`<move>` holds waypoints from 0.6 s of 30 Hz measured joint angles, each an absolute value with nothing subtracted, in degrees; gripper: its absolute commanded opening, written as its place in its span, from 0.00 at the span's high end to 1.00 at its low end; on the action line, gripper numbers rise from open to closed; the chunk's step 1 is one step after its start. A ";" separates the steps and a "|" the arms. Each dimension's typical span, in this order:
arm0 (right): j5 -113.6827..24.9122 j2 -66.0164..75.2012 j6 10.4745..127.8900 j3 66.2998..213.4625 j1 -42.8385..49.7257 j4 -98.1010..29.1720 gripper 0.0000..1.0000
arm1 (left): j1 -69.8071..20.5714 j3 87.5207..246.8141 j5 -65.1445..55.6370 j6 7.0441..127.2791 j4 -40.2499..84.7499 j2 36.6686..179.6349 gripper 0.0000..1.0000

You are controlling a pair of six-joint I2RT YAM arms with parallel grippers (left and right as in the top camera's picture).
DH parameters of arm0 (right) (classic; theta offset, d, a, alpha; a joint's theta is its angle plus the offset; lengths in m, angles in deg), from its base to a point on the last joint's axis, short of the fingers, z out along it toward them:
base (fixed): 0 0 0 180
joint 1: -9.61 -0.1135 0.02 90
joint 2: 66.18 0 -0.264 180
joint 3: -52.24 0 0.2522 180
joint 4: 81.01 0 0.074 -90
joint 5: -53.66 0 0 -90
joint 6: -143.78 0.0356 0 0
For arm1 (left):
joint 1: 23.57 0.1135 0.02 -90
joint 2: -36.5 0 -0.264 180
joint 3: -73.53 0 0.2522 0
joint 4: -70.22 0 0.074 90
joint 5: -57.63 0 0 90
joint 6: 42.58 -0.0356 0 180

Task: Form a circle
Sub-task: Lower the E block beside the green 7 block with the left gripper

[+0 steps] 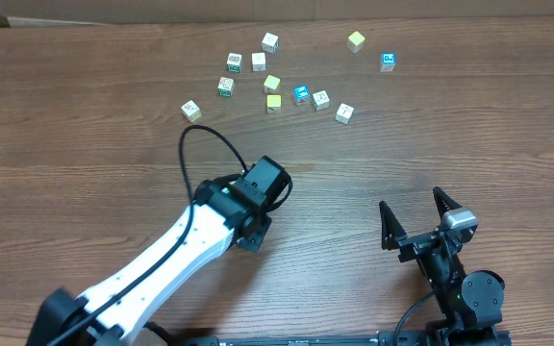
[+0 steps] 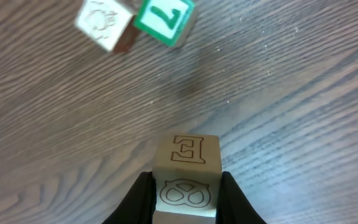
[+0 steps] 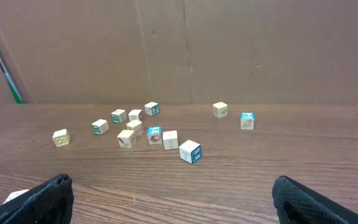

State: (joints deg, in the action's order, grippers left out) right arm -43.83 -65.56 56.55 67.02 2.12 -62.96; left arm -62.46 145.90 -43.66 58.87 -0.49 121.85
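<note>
4-cube circle (image 1: 259,61), long axis diagonal

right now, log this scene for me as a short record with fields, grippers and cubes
left gripper: shut on lettered cube, E face showing
right gripper: open, holding nothing, apart from the cubes
scattered cubes: about a dozen, loose on the far side of the table
ahead of left gripper: green 7 cube beside white cube
circle: no ring formed yet
</note>
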 measured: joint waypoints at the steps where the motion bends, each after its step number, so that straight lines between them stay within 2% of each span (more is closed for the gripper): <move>1: -43.83 -65.56 56.55 67.02 2.12 -63.00 0.00 | -62.46 145.90 -43.59 58.30 -0.01 123.13 0.93; 7: -43.83 -65.56 56.57 67.02 2.12 -62.98 0.00 | -62.46 145.90 -44.10 55.06 2.07 130.87 0.94; 14: -43.83 -65.56 56.57 67.02 2.12 -62.98 0.00 | -62.46 145.86 -45.10 54.04 4.99 133.78 0.85; 18: -43.83 -65.56 56.57 67.02 2.12 -62.96 0.00 | -62.46 145.86 -45.36 53.38 6.41 133.78 0.84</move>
